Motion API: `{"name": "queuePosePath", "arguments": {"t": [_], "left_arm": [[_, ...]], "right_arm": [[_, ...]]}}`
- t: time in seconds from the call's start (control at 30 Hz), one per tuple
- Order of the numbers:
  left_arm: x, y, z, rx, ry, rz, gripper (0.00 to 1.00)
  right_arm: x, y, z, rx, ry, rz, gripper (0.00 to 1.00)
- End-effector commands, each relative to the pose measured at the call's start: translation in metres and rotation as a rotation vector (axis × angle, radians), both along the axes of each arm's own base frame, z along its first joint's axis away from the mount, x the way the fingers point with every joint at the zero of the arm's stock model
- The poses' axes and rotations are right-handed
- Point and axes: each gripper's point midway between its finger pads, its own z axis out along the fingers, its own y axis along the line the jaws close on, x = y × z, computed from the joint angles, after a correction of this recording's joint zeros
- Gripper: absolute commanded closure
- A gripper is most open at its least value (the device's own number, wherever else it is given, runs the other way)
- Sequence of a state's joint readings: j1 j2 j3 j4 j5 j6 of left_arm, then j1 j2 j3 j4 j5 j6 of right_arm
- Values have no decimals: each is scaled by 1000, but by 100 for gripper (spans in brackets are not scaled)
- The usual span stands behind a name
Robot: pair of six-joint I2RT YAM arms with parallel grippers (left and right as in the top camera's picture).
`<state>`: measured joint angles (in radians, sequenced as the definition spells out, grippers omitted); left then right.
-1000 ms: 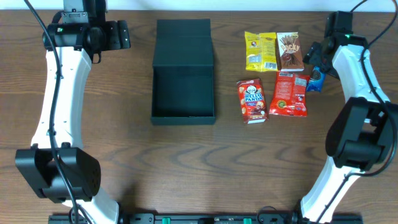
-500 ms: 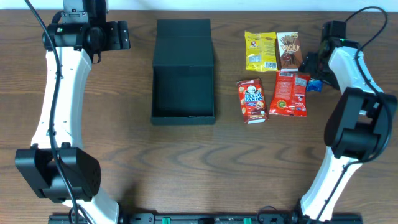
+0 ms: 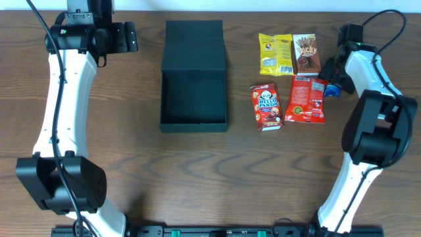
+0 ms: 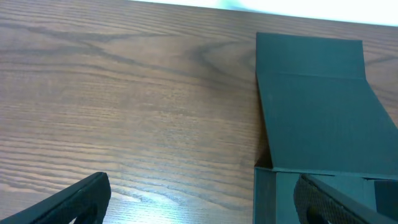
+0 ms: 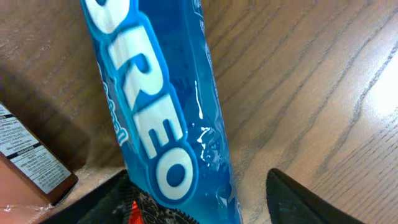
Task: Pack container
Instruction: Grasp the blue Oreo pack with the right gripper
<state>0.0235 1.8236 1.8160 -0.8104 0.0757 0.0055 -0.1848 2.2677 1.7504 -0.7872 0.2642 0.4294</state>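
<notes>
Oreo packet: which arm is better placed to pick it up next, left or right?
Right. The open right gripper hangs over the blue Oreo packet, one finger on each side. The left gripper sits across the container, far from the packet.

The left gripper (image 4: 202, 183) and right gripper (image 5: 199, 177) hover, jaws apart.
</notes>
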Motion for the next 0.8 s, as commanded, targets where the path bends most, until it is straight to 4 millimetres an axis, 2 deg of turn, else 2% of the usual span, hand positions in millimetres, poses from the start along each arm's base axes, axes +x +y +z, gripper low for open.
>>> {"name": "queuePosePath", "arguments": {"t": [0.0,0.3,0.6,0.77], "left_arm": [[0,1,-2,8,6,-14,5],[0,1,-2,8,6,-13,5],[0,1,-2,8,6,-13,5],[0,0,-2,7,6,-14,5]], "right_arm": [[3,-6,1,-9,-7,-10,38],[2,-7,1,-9,-7,-13,53],[3,-4,1,13,-7,-6,60],[8,-2,12,22,-10,30,62]]}}
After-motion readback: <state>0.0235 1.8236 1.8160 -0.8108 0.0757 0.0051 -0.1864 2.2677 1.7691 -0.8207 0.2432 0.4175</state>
